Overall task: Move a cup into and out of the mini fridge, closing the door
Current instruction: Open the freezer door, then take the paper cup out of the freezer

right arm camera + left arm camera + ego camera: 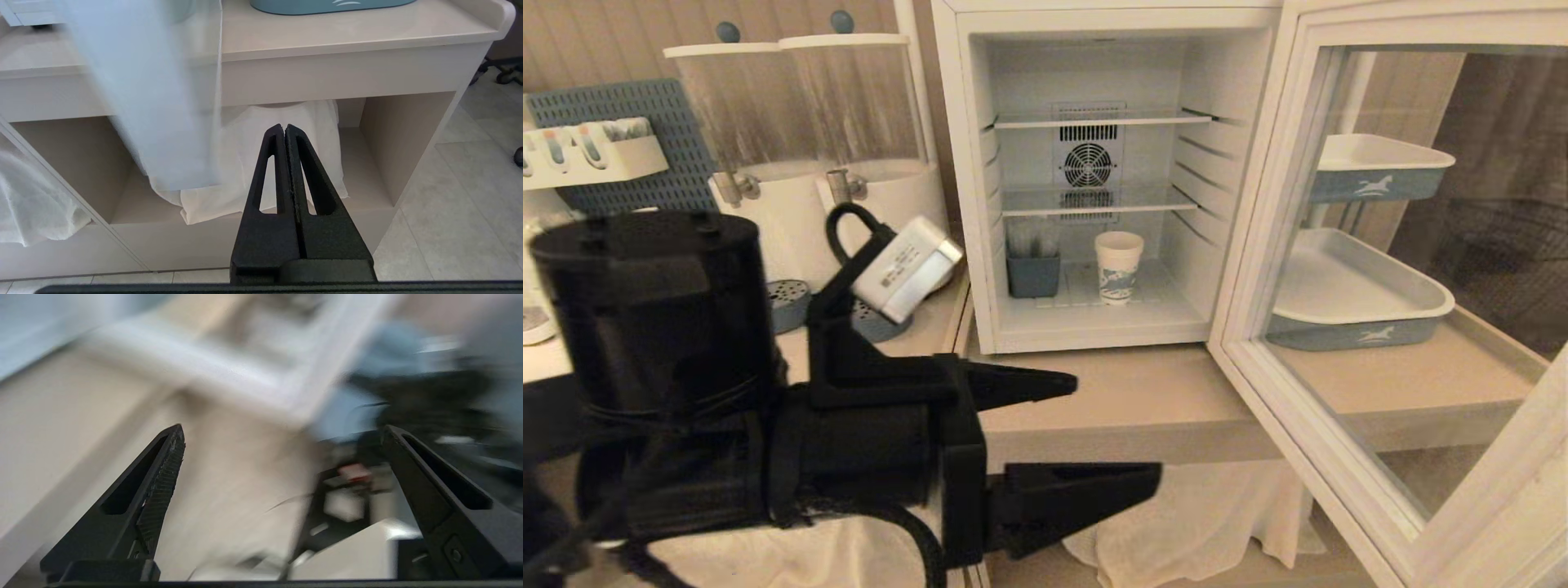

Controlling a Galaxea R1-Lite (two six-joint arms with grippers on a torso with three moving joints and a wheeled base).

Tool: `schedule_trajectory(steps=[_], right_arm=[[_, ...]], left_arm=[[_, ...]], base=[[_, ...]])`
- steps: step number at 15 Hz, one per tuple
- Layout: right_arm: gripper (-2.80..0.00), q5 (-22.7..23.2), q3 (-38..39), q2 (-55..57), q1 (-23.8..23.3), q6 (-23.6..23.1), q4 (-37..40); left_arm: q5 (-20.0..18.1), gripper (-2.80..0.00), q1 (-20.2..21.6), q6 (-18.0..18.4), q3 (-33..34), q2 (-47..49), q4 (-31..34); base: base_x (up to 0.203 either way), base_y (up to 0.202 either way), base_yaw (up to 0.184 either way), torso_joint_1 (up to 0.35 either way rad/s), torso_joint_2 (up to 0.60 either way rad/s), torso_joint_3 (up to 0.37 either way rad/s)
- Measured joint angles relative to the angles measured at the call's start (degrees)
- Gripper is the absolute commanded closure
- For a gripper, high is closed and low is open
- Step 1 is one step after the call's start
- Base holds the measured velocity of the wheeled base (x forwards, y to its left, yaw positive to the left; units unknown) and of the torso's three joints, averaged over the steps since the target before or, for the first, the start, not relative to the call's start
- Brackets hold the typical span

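The cup (1118, 266), white with a blue print, stands upright on the floor of the mini fridge (1094, 171). The door (1380, 310) is swung wide open to the right, its glass pane facing me. My left gripper (1115, 429) hangs open and empty in front of the counter edge, well short of the fridge opening, fingers pointing right. In the left wrist view the left gripper (282, 430) shows its black fingers (163, 473) far apart over blurred counter. My right gripper (284, 126) is shut and empty, parked low before the counter's under-shelf.
A blue-grey holder (1032, 269) sits beside the cup inside the fridge. Two clear dispensers (800, 131) stand left of the fridge. White-and-blue trays (1356, 290) show through the door glass. A beige counter (1143, 400) carries everything; white cloth (261, 163) lies below.
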Motion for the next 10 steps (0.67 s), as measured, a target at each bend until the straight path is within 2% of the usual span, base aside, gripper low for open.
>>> schedule_trajectory(steps=[2,4,6,8,9,10], right_arm=[[0.0,0.0,0.0,0.0,0.0,0.0,0.0],[0.0,0.0,0.0,0.0,0.1,0.0,0.0],[0.0,0.0,0.0,0.0,0.1,-0.1,0.0],[0.0,0.0,0.0,0.0,0.1,-0.2,0.0],[0.0,0.0,0.0,0.0,0.1,-0.2,0.0],[0.0,0.0,0.0,0.0,0.1,-0.2,0.0]], left_arm=[[12.4,-2.8,0.7,1.1,-1.8,-7.0,14.9],[22.7,-2.8,1.1,1.2,-2.6,-14.5,25.5],[29.5,-2.8,3.6,1.3,-3.3,-23.7,34.1],[32.6,-2.8,8.1,1.9,-3.2,-32.5,41.5],[33.4,0.0,11.3,2.3,-2.6,-36.2,44.4],[34.1,0.0,15.1,2.8,-1.5,-39.9,46.6]], base=[[0.0,0.0,0.0,0.0,0.0,0.0],[0.0,0.0,0.0,0.0,0.0,0.0],[0.0,0.0,0.0,0.0,0.0,0.0],[0.0,0.0,0.0,0.0,0.0,0.0],[0.0,0.0,0.0,0.0,0.0,0.0],[0.0,0.0,0.0,0.0,0.0,0.0]])
